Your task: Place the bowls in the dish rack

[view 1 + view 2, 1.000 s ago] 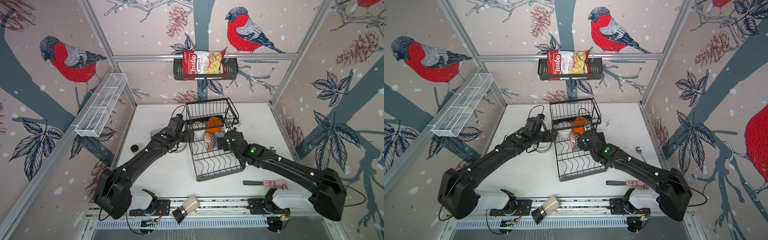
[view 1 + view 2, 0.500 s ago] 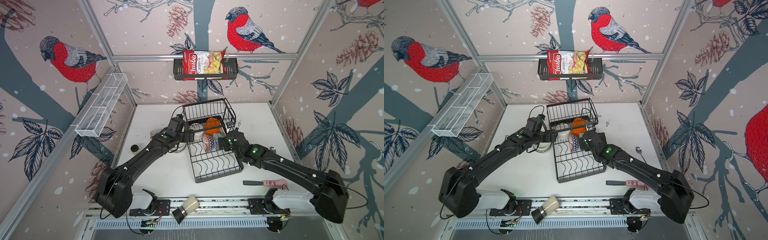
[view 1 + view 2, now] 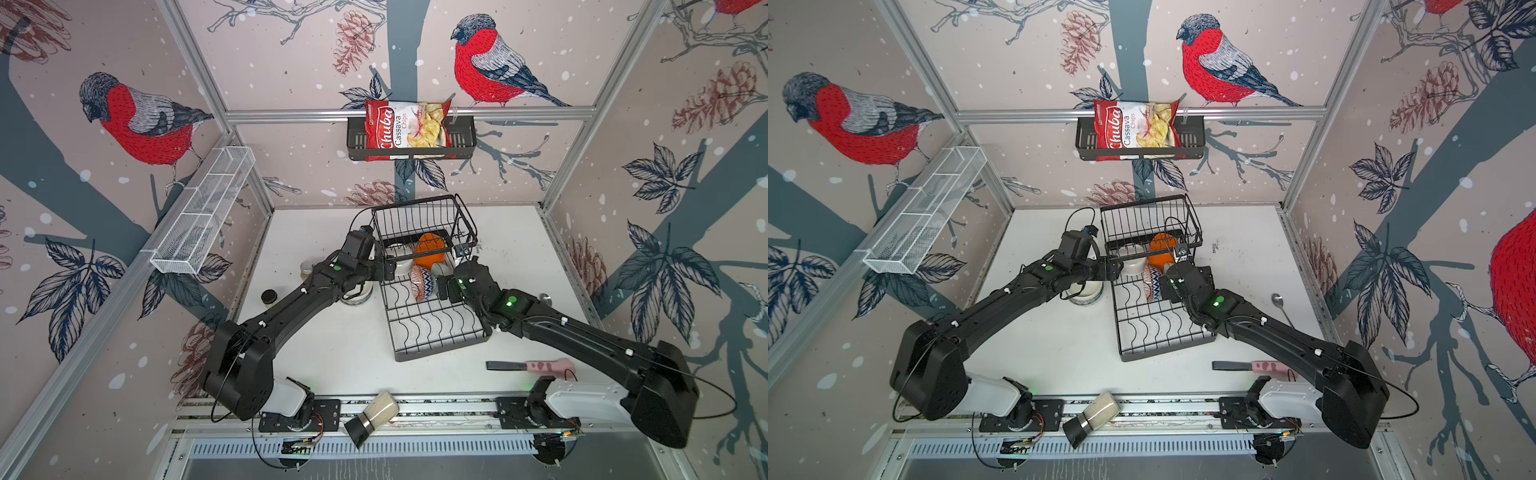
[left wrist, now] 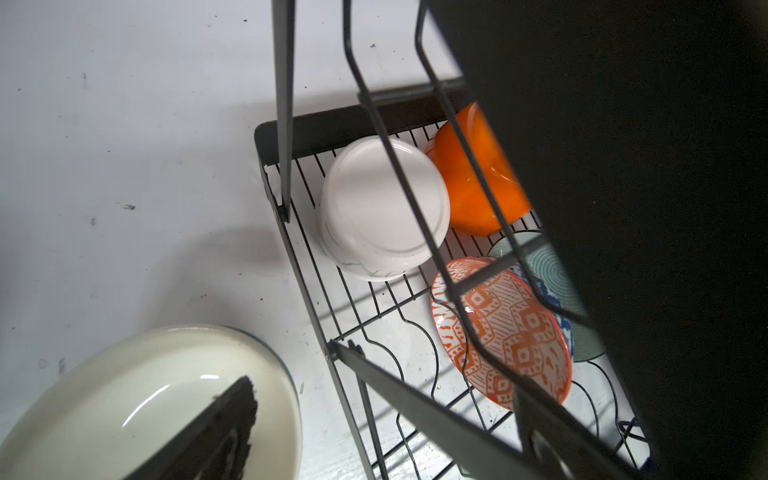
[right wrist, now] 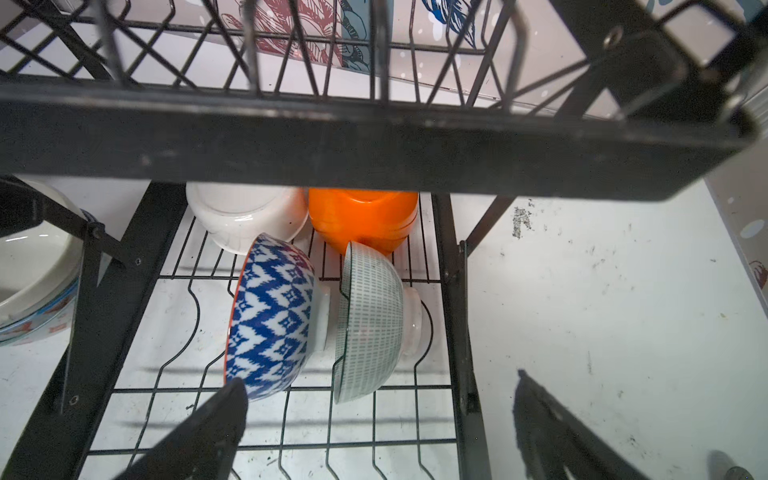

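chuba cassava chips bag [image 3: 405, 131]

Dish rack [image 3: 436, 332] stands centrally on the table [image 3: 332, 353], its basket tier [image 3: 419, 216] toward the back edge. Under the tier, a rear left bowl [image 3: 401, 266] sits beside a rear right bowl [image 3: 430, 249]; before them a third bowl [image 5: 270, 320] and fourth bowl [image 5: 370, 324] stand on edge. A fifth bowl [image 3: 362, 298] rests on the table just left of the rack.

Your black wire dish rack [image 5: 374, 137] holds a white bowl [image 4: 382, 208], an orange plastic bowl [image 5: 361, 216], a blue zigzag bowl [image 5: 270, 316] and a green-dotted bowl [image 5: 370, 320]; a cream bowl [image 4: 124, 374] sits outside.
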